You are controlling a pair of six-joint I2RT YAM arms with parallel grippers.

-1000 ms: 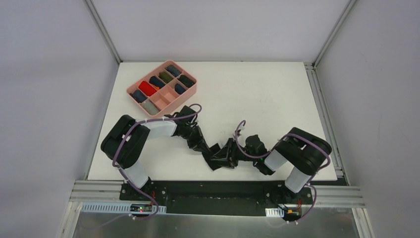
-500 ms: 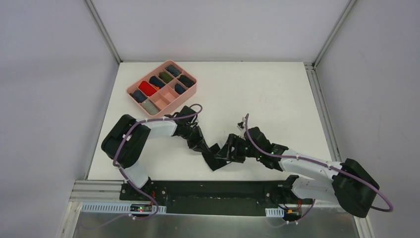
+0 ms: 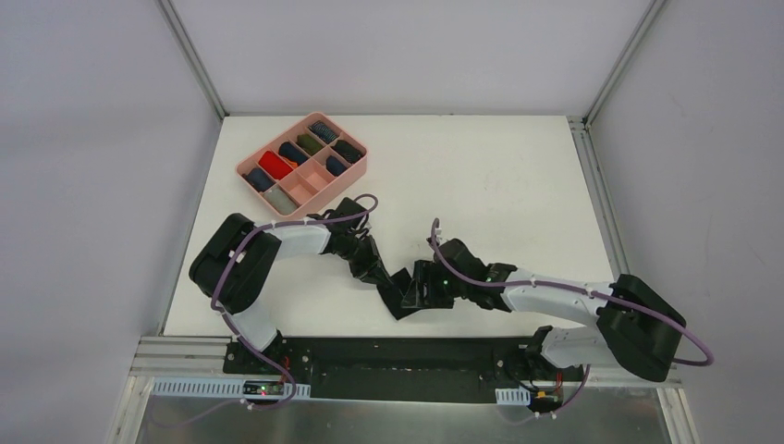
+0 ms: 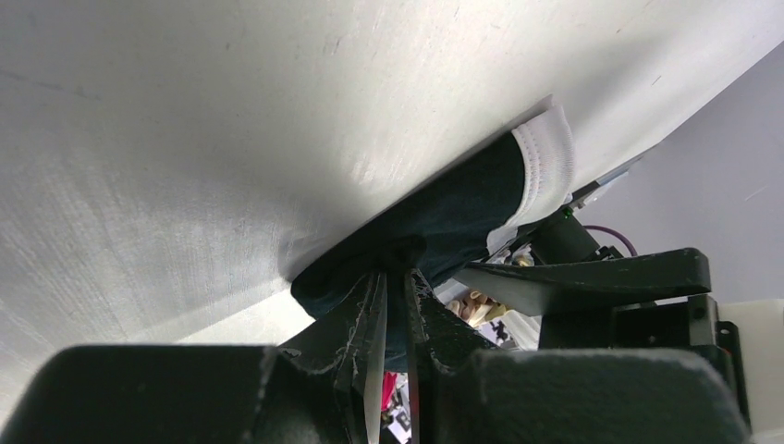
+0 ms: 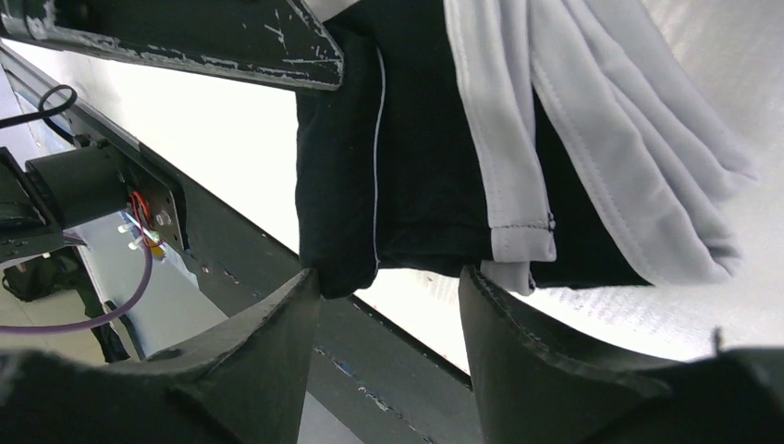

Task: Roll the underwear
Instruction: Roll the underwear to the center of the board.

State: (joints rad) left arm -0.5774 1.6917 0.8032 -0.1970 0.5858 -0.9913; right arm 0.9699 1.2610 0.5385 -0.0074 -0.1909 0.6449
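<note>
Left tool (image 4: 393,275) is pinching the black cloth briefs with white seams (image 5: 425,166) on the white worktop (image 4: 185,120); right tool (image 5: 390,279) is hovering partly open at their edge.

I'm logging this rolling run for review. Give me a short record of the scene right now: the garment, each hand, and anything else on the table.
garment: black underwear with white trim, bunched on the table near its front edge
left hand: shut, pinching the underwear's dark cloth
right hand: open, fingertips at the underwear's edge, not gripping it
other: pink tray at the far left, rolled items in several compartments
</note>
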